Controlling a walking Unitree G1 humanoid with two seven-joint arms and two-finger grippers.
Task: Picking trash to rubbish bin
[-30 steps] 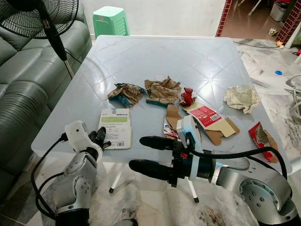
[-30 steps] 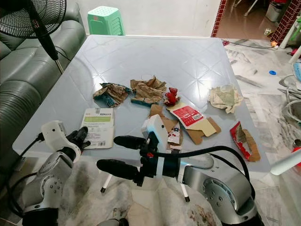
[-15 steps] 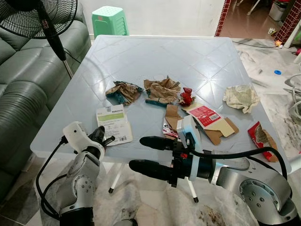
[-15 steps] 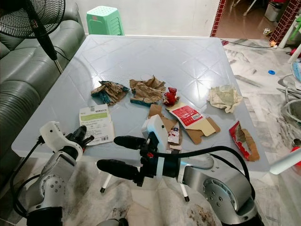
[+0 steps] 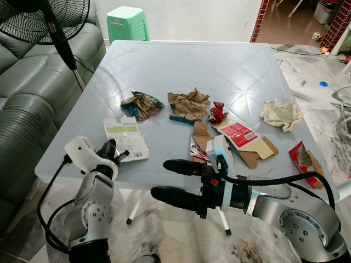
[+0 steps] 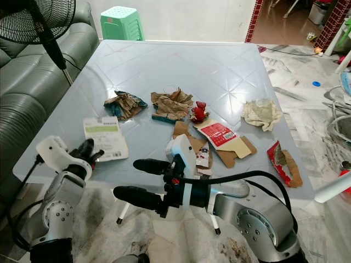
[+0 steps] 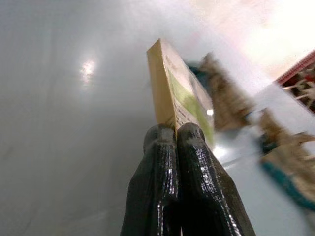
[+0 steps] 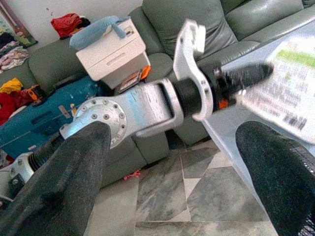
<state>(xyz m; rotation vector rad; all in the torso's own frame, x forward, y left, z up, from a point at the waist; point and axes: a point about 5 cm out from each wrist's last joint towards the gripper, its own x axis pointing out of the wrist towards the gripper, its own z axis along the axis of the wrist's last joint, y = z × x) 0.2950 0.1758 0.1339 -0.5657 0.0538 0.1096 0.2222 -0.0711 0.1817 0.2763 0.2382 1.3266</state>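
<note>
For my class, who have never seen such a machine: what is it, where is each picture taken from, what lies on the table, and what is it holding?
A humanoid robot stands at a pale table strewn with trash. Two pictures come from its head, two from cameras on its wrists. The left gripper is shut on the corner of a green and white packet at the table's near edge. The right gripper hangs open below the edge. Crumpled paper and a torn red box lie further in.

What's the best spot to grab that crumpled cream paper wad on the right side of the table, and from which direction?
Take the crumpled cream paper wad across its raised middle folds, coming straight down from above. It lies loose and bunched on the grey table, apart from the other scraps, so the ridges likely give the open right gripper something to pinch.
</note>
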